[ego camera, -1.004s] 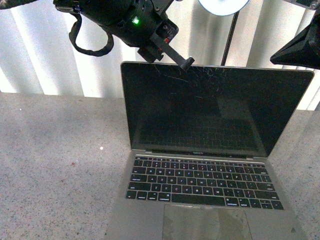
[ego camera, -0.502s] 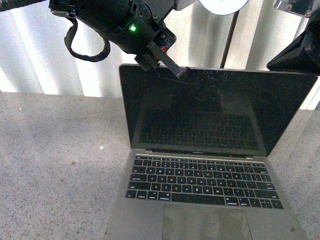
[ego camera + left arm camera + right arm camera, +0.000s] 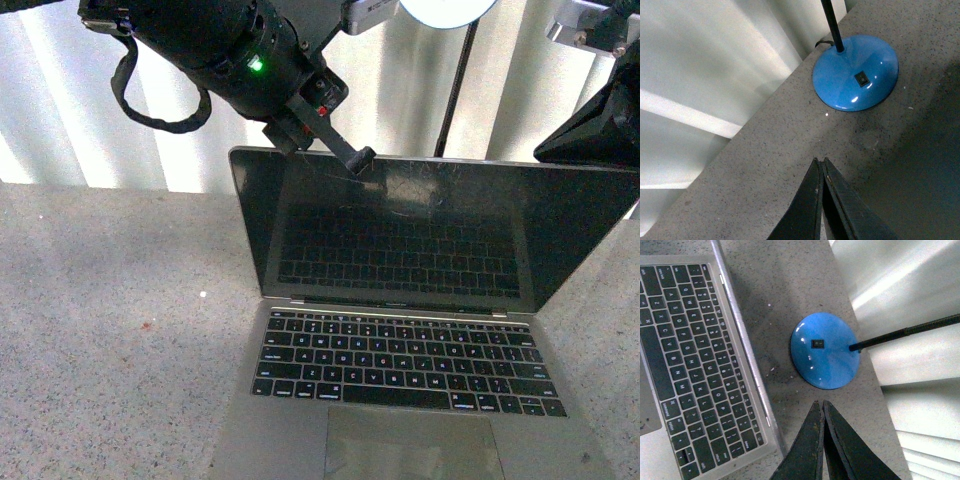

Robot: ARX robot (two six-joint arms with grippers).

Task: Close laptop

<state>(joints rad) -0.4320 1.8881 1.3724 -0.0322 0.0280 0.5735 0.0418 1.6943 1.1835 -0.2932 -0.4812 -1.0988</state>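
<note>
Over the last second the lid (image 3: 440, 235) of the laptop (image 3: 400, 305) had tipped forward. Its top edge sat lower in the front view than before, and the reflection of the keys (image 3: 400, 362) showed clearer in the dark screen (image 3: 330, 230). The left claw (image 3: 358, 160) had followed it down and slightly leftward, its tip against the lid's top edge, left of the middle.

The laptop stood on the speckled table (image 3: 100, 330) straight ahead of the robot, base flat, lid not yet near halfway down. The left claw was clenched, its fingers (image 3: 812, 200) pressed together with nothing between them, so it served as a pusher. The right claw (image 3: 821, 437) was clenched on nothing too. It was just behind the lid's top edge near the right corner, pushing the lid along with the left claw.

The step in hand looked like the early part of the push. The next move would call for carrying both tips forward and down in an arc about the hinge. The tips might slip off the thin edge onto the glass, so contact would probably need to shift onto the lid's back.
</note>
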